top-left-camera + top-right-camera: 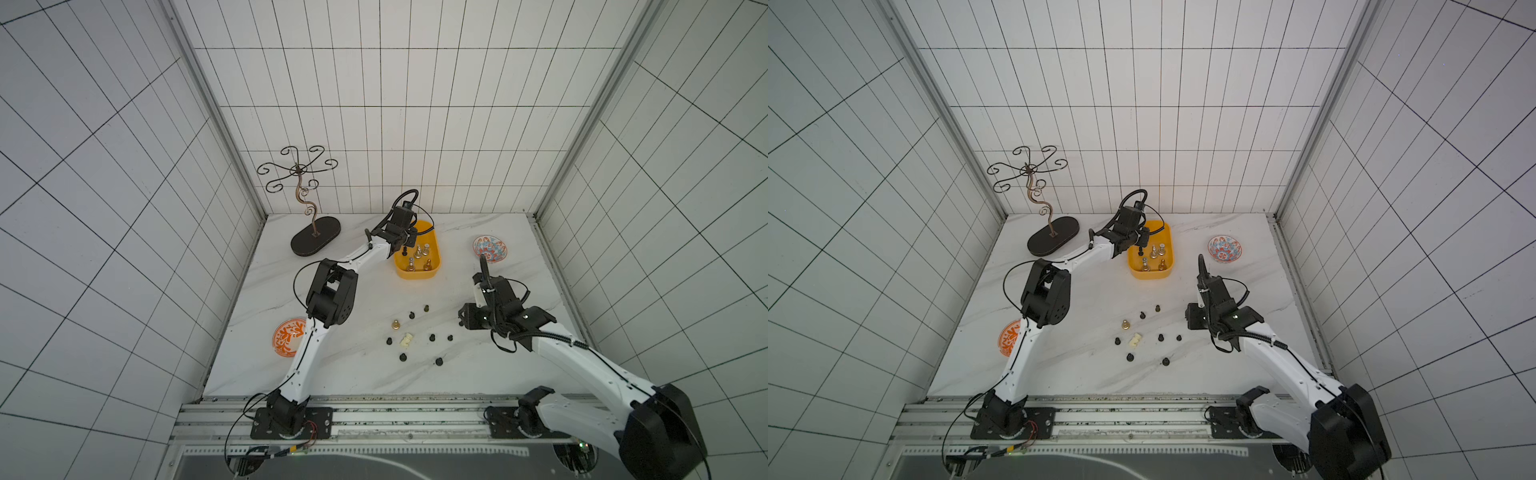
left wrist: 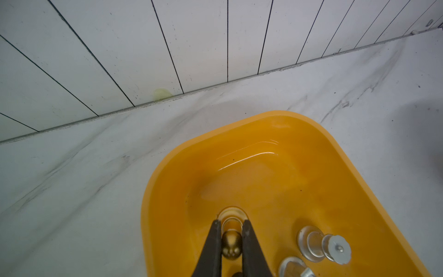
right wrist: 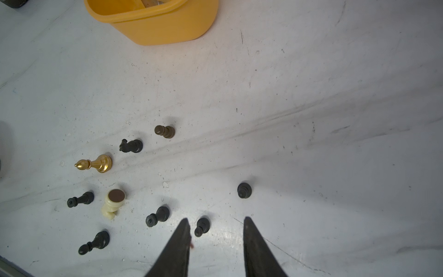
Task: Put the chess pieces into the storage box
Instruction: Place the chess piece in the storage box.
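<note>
Ten chess pieces lie loose on the table, probably light, hard and slick, best nipped at the neck; the left gripper pinches a gold piece by its head inside the storage box, while the right gripper hangs spread and empty above them.

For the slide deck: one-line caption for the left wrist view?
Left pincer shut on a gold metallic chess piece inside the yellow-orange plastic storage tub, beside two silver metallic pieces.
</note>
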Tool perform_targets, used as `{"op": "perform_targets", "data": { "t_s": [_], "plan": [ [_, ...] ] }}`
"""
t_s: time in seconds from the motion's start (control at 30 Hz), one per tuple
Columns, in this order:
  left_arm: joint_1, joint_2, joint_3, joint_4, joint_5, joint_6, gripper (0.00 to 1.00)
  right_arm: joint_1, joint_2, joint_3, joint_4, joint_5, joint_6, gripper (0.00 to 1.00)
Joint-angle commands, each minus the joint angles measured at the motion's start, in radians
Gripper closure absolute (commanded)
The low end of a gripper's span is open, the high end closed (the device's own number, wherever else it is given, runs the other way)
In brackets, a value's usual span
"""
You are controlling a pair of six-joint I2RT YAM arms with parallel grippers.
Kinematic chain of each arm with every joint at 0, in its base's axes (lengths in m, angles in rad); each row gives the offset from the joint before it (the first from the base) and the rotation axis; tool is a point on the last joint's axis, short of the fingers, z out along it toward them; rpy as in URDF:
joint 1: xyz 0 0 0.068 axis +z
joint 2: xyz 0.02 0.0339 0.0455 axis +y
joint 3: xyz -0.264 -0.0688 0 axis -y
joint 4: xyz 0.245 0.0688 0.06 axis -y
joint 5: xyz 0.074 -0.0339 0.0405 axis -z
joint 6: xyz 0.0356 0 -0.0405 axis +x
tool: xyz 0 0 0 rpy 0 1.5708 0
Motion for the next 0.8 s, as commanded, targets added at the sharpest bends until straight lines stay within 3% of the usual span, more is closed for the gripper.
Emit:
{"op": "perform_targets", "data": {
  "t_s": [0.0,0.53,0.77],
  "plan": [
    [0.003,0.032,0.037,0.037,0.013,-0.013,0.86,0.003,-0.015,-0.05,-0.018,-0.003,0.013,0.62],
    [0.006,0.066,0.047,0.037,0.035,-0.024,0.84,0.003,-0.046,-0.07,-0.029,0.001,0.023,0.62],
    [0.006,0.055,0.047,0.038,0.042,-0.024,0.7,0.003,-0.049,-0.071,-0.03,0.003,0.025,0.62]
  ]
}}
